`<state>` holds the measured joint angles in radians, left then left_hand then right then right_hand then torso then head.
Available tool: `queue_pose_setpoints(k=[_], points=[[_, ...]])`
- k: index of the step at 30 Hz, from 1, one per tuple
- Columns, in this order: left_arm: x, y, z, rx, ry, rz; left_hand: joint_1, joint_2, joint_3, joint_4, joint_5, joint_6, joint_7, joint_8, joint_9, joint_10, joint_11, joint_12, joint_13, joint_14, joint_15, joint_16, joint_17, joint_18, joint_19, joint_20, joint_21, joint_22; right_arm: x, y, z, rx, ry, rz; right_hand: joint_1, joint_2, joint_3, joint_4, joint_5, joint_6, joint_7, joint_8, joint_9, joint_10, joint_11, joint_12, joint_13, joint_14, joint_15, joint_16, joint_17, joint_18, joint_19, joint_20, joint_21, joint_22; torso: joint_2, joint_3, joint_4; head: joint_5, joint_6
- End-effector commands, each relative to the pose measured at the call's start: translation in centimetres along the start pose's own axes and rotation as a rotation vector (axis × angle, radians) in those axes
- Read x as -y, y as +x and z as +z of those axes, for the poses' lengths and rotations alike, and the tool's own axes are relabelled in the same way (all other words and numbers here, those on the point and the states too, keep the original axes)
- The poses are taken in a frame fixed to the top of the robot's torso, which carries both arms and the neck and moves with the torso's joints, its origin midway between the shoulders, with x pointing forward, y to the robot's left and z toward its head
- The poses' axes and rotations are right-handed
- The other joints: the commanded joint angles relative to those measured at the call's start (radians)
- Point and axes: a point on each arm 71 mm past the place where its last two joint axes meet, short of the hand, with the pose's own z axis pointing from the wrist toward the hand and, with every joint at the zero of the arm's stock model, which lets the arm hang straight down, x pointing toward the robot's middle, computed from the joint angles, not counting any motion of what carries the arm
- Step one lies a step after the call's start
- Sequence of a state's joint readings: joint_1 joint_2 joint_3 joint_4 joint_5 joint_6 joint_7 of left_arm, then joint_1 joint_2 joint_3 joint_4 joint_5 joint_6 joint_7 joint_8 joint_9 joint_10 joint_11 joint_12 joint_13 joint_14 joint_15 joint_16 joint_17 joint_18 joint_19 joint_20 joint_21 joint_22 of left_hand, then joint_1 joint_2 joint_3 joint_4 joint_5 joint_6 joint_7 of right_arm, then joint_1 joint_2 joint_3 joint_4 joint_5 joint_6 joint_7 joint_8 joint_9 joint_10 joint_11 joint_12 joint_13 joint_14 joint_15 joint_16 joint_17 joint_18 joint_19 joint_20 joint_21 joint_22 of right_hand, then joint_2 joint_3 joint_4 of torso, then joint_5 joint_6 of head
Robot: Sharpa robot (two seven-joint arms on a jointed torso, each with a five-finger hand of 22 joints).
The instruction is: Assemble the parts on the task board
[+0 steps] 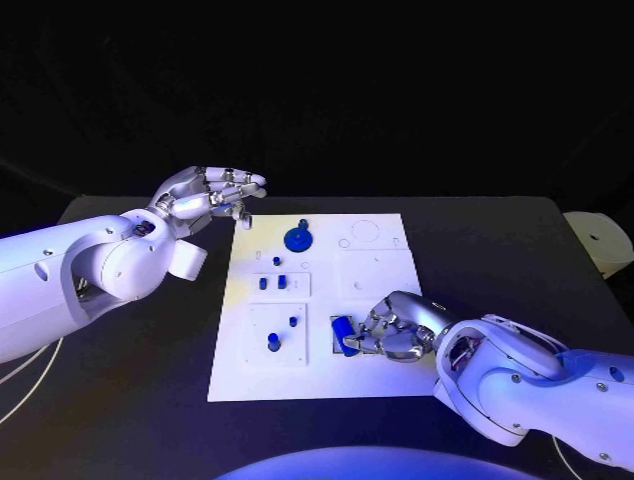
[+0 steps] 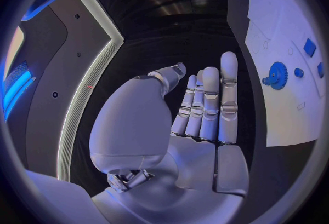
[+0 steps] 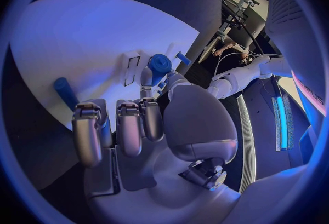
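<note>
- On the board (image 1: 382, 385), head view: the right hand (image 1: 394, 328) is raised above the near right, fingers curled down beside a blue part (image 1: 345, 333) by a socket; whether the fingers pinch the part or only touch it, I cannot tell; a gear (image 1: 300, 239) stands at the far middle, small pegs (image 1: 273, 283) sit in the left panels, and one more peg (image 1: 274, 342) stands nearer; the left hand (image 1: 209, 196) hovers off the board's far left corner, fingers loosely bent, holding nothing.
- From the left wrist: the left hand (image 2: 195, 120) is part open, fingers loosely bent and together, palm bare; the gear (image 2: 277, 75) and board (image 2: 288, 114) lie well off to its side; my judgement is that it should stay clear, or come in only to steady the board.
- From the right wrist: the right hand (image 3: 137, 125) bends its fingers over the board (image 3: 75, 49); a blue part (image 3: 159, 63) sits at the fingertips, apparently between thumb and finger, though the hold is unclear; another blue part (image 3: 66, 92) lies apart on the board; to do the step well, I judge the hand should secure a firm pinch first, square the part to its socket, then press straight down without sliding; a tilted part could jam.
</note>
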<state>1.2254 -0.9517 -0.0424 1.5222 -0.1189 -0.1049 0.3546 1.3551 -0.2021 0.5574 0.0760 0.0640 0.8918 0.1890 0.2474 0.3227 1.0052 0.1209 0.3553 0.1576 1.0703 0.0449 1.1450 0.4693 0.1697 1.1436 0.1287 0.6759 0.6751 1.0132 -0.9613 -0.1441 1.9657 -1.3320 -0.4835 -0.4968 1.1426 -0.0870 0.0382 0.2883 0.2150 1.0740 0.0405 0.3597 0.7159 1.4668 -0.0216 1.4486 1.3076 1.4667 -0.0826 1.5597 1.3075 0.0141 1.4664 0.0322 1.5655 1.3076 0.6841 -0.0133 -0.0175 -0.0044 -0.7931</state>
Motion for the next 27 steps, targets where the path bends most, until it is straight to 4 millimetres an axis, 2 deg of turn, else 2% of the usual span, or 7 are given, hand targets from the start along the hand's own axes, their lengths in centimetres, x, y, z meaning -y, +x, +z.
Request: queue_pose_setpoints(k=[1,7,10,14,18,27], points=[[0.09,0.16,0.01,-0.013,0.006,-0.009,-0.006,0.008,-0.004,0.001,-0.005,-0.005,0.002,-0.004,-0.002,-0.008,0.001,0.006,-0.002,-0.007,-0.002,0.005,-0.002,0.014,0.007,-0.003,-0.006,-0.002,-0.09,0.02,-0.42,-0.022,-0.034,-0.004,0.011,0.003,-0.004,0.000,0.001,0.006,0.000,0.002,0.001,0.061,-0.008,0.007,0.203,0.101,-0.006,0.005,0.248,-0.014,0.104,-0.010,0.005,0.263,0.000,-0.0003,-0.0025,0.004,-0.002],[0.09,0.12,0.00,-0.012,0.006,-0.009,-0.007,0.010,-0.003,0.002,-0.005,-0.005,0.002,-0.003,-0.002,-0.008,0.001,0.007,-0.002,-0.007,-0.002,0.005,-0.002,0.014,0.007,-0.003,-0.006,-0.002,0.23,-0.11,-0.78,-0.038,-0.036,-0.006,0.022,0.003,-0.005,-0.001,-0.001,0.006,-0.001,0.004,0.002,0.062,-0.009,0.009,0.204,0.102,-0.007,0.007,0.251,-0.014,0.104,-0.011,0.005,0.263,0.000,0.0012,-0.0018,0.005,-0.002],[0.08,0.14,0.01,-0.013,0.006,-0.009,-0.007,0.010,-0.003,0.002,-0.005,-0.005,0.002,-0.003,-0.002,-0.008,0.001,0.007,-0.002,-0.007,-0.002,0.005,-0.002,0.014,0.007,-0.003,-0.006,-0.002,0.37,-0.14,-0.73,-0.040,-0.032,-0.006,0.027,0.005,-0.004,0.000,-0.001,0.006,-0.001,0.004,0.002,0.062,-0.009,0.009,0.204,0.102,-0.007,0.007,0.252,-0.014,0.104,-0.011,0.005,0.263,-0.001,0.0006,-0.0012,0.005,-0.001],[0.08,0.17,0.02,-0.013,0.006,-0.009,-0.007,0.010,-0.003,0.002,-0.005,-0.005,0.002,-0.003,-0.002,-0.008,0.001,0.007,-0.002,-0.007,-0.002,0.005,-0.002,0.014,0.007,-0.003,-0.006,-0.002,0.55,-0.21,-0.53,-0.035,-0.026,-0.007,0.037,0.021,0.000,0.002,0.002,0.007,-0.002,0.006,0.003,0.063,-0.010,0.011,0.205,0.102,-0.008,0.007,0.253,-0.014,0.104,-0.012,0.005,0.263,0.000,-0.0010,0.0004,0.004,-0.002],[0.08,0.15,0.01,-0.013,0.005,-0.009,-0.008,0.011,-0.003,0.003,-0.005,-0.005,0.002,-0.003,-0.002,-0.008,0.001,0.007,-0.002,-0.007,-0.002,0.006,-0.002,0.014,0.008,-0.003,-0.007,-0.002,0.55,-0.22,-0.37,-0.031,-0.025,-0.005,0.038,0.028,0.001,0.004,0.004,0.008,-0.002,0.008,0.003,0.064,-0.011,0.012,0.206,0.102,-0.009,0.007,0.252,-0.014,0.104,-0.013,0.005,0.263,0.001,-0.0012,0.0016,0.004,-0.001],[0.09,0.11,-0.04,-0.011,0.004,-0.009,-0.009,0.012,-0.004,0.004,-0.005,-0.005,0.002,-0.003,-0.002,-0.008,0.001,0.008,-0.002,-0.007,-0.002,0.006,-0.002,0.014,0.008,-0.003,-0.007,-0.003,0.41,-0.10,-0.16,-0.036,-0.029,-0.001,0.036,0.030,0.000,0.004,0.006,0.009,-0.002,0.008,0.003,0.064,-0.011,0.013,0.207,0.102,-0.009,0.007,0.253,-0.014,0.104,-0.013,0.005,0.263,0.000,-0.0018,-0.0002,0.006,-0.005]])
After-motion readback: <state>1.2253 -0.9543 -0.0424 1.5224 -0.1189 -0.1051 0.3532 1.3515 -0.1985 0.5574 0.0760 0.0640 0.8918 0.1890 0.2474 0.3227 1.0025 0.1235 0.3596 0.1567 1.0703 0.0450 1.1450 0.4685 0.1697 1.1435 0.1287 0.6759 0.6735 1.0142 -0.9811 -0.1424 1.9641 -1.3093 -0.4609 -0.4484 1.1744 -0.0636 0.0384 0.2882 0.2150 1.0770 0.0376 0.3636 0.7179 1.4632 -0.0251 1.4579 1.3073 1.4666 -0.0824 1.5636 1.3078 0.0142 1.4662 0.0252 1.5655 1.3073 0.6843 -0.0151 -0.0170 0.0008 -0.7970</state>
